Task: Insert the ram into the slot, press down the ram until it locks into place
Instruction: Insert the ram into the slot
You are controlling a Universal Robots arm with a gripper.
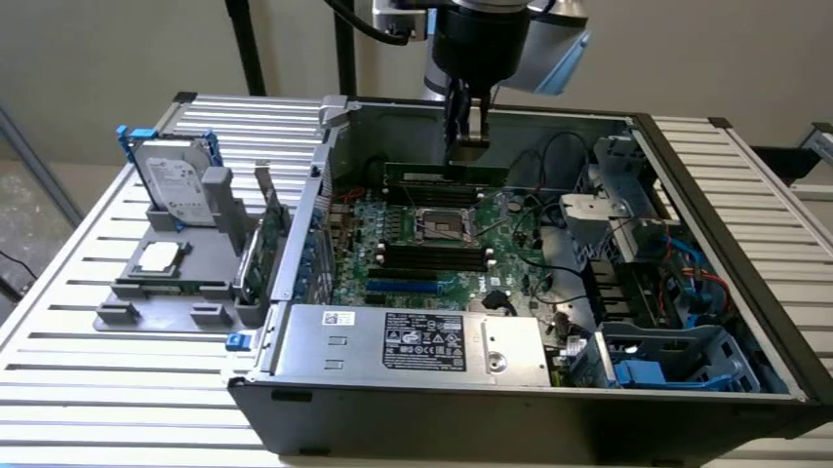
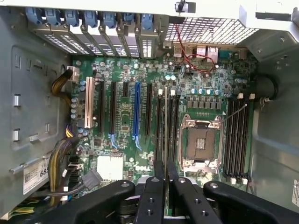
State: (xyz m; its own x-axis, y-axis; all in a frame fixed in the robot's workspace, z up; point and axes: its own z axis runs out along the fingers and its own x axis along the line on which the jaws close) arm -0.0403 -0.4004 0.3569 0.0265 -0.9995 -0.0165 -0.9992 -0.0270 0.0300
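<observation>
My gripper [image 1: 466,144] reaches down into the open computer case and is shut on the ram [image 1: 443,175], a thin green stick held on its long edge. In the wrist view the ram [image 2: 167,121] shows edge-on as a thin line running out from between the black fingers [image 2: 150,200]. It lies along the black memory slots [image 2: 160,130] with white end clips, beside the CPU socket [image 2: 201,142]. I cannot tell whether its lower edge is seated in a slot or just above it. A second group of like slots [image 2: 236,140] lies on the socket's other side [image 1: 430,258].
The green motherboard [image 1: 501,283] fills the case floor, with a blue slot [image 2: 136,112] among the expansion slots. A power supply [image 1: 410,341] sits at the case front and a drive cage [image 1: 657,356] with cables at the exterior view's right. A grey tray with a hard drive [image 1: 176,185] stands outside.
</observation>
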